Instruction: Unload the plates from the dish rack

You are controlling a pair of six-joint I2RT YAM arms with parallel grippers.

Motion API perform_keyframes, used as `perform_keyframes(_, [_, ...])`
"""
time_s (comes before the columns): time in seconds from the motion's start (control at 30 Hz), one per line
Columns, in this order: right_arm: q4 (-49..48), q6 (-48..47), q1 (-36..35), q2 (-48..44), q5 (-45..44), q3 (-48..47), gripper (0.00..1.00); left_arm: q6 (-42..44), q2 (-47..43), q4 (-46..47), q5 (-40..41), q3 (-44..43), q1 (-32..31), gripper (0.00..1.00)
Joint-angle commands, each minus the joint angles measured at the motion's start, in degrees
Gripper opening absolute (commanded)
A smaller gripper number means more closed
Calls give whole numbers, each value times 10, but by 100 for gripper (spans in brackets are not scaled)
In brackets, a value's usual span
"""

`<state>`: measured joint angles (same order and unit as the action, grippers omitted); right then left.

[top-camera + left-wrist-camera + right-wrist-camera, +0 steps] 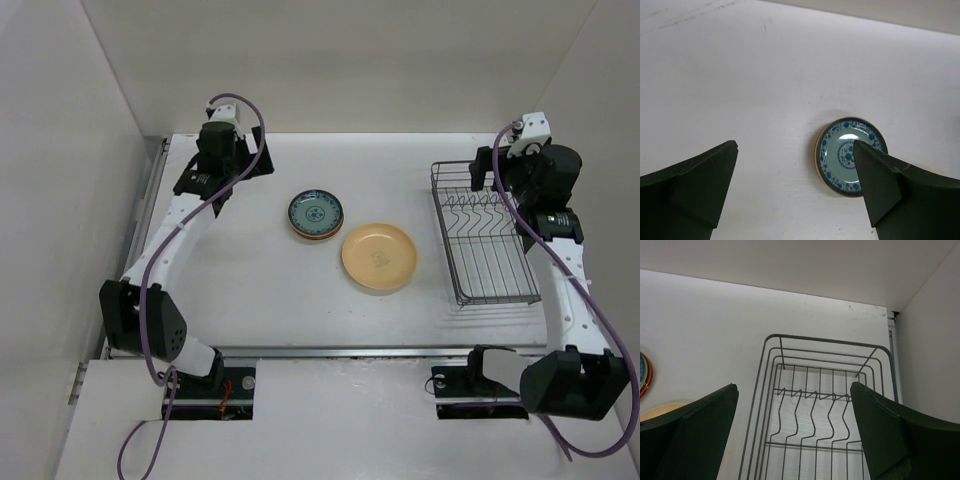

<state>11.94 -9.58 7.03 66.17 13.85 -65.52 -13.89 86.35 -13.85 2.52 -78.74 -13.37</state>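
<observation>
Dark grey wire dish rack, rectangular with low sides and one row of wavy upright prongs, sits at the right of the white matte table. Its near end is cut off in the right wrist view. The plates lie left of it, mid-table. A round blue-patterned plate tops a small stack, with a glossy orange-red plate rim showing under it. How many sit below is hard to tell. The larger tan-yellow plate lies flat just beside the stack, its faint centre mark unreadable. Left gripper spread wide, pinching nothing. Right gripper spread wide above the rack, also holding nothing.
</observation>
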Motion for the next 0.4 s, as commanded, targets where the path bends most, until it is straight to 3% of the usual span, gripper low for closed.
perform_keyframes(0.0, [4, 11, 11, 7, -46, -14, 99, -11, -13, 3, 63, 14, 1, 100])
perform_keyframes(0.17, [23, 46, 23, 22, -106, -41, 99, -16, -7, -7, 63, 9, 1, 100])
perform_keyframes(0.37, [-9, 7, 28, -38, -106, -1, 99, -16, -7, -7, 52, 9, 1, 100])
